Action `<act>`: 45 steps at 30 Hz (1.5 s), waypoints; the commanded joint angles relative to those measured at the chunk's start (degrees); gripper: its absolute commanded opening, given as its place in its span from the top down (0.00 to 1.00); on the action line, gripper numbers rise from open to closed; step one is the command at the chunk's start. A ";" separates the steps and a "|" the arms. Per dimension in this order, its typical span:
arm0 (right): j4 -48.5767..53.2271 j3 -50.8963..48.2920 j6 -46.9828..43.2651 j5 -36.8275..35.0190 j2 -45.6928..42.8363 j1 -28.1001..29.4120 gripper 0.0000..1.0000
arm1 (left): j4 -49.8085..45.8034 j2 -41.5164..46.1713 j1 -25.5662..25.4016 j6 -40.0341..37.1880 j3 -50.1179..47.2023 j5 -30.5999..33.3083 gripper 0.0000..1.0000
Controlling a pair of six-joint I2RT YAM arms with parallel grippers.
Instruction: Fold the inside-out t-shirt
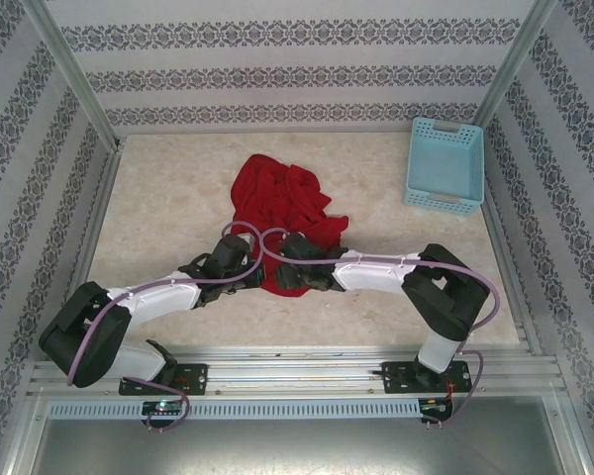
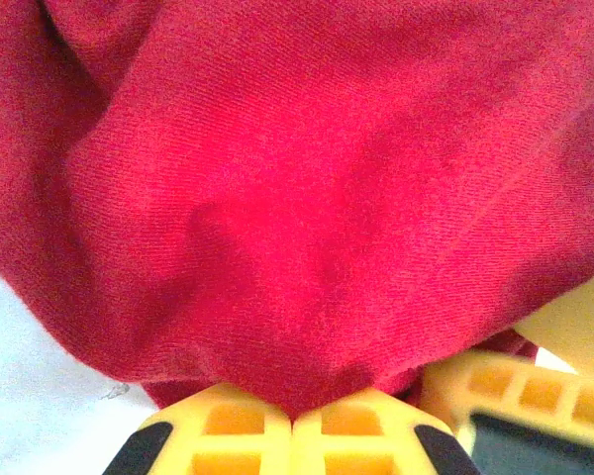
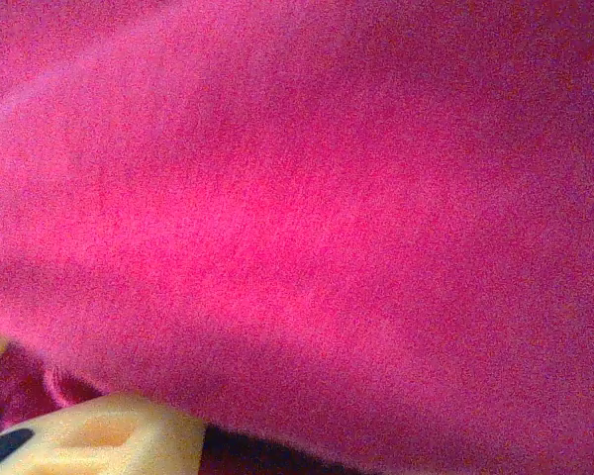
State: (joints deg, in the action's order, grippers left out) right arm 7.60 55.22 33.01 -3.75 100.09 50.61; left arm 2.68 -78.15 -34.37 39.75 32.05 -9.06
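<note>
Red t-shirt (image 1: 277, 203) crumpled; left gripper (image 2: 292, 433) clamped on it; right gripper (image 1: 291, 269) state unclear.

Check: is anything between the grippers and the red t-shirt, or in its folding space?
Nothing visible does. The left gripper is shut on the near edge of the t-shirt, and the right gripper is right against the cloth. The blue basket stands apart at the far right corner of the table.
</note>
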 commanded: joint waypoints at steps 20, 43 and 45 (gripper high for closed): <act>9.01 -2.44 -4.19 -5.41 -18.61 -1.18 1.00 | -5.36 -2.19 2.18 -2.50 5.20 8.01 1.00; 7.78 -1.79 -5.76 3.32 -21.51 -4.11 0.88 | -8.12 7.14 -5.64 -6.13 4.06 9.38 0.62; 7.04 -3.60 -5.60 2.17 -20.12 -4.12 0.73 | -6.87 6.17 -7.22 -7.30 4.48 8.90 0.58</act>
State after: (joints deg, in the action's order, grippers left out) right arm 15.27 53.87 28.23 -0.54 77.91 46.48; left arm -6.02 -70.89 -39.62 34.46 37.74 -0.78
